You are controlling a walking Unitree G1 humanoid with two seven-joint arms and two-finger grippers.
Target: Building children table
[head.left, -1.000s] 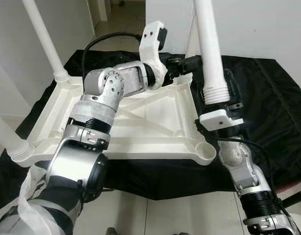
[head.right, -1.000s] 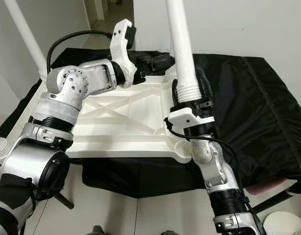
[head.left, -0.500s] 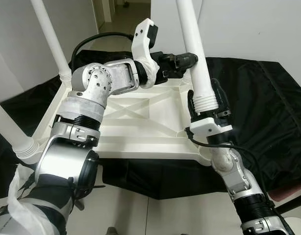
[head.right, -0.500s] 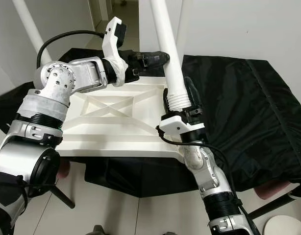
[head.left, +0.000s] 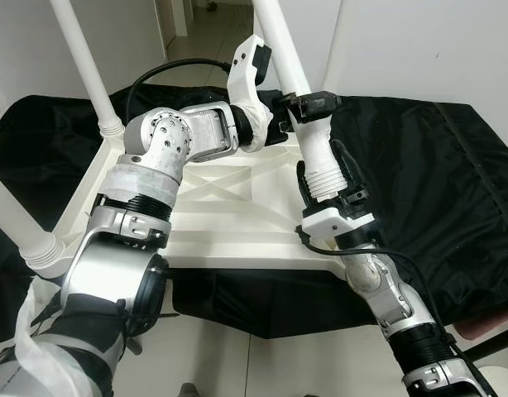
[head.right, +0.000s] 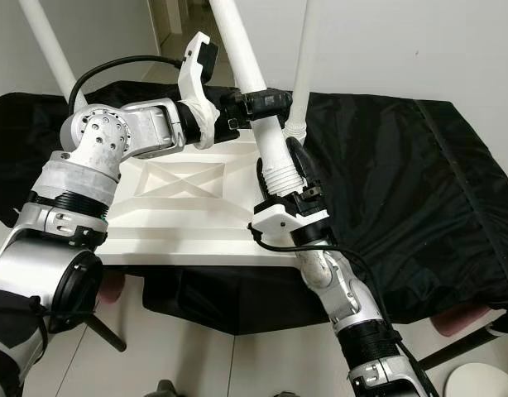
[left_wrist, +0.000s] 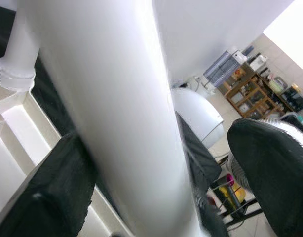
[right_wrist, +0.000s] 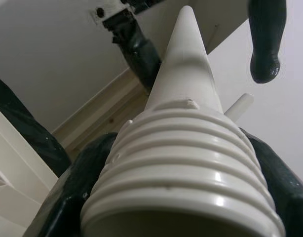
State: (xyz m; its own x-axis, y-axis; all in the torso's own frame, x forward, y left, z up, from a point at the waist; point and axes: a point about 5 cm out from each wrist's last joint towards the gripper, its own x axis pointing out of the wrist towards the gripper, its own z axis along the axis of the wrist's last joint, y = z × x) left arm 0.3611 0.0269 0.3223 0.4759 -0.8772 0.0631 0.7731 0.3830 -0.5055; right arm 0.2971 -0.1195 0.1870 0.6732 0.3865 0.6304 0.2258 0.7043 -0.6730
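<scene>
Black cloth (head.left: 419, 165) under upturned white tabletop (head.left: 237, 207) | right gripper (head.left: 327, 178) clamps loose table leg (head.left: 308, 124) at threaded end, tilted | left gripper (head.left: 308, 105) is open around it higher up

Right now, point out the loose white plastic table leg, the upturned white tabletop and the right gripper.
loose white plastic table leg (head.left: 316, 145), left eye view, shaft above the thread.
upturned white tabletop (head.left: 237, 217), left eye view, ribbed underside.
right gripper (head.left: 328, 175), left eye view, between fingertips at the thread.
</scene>
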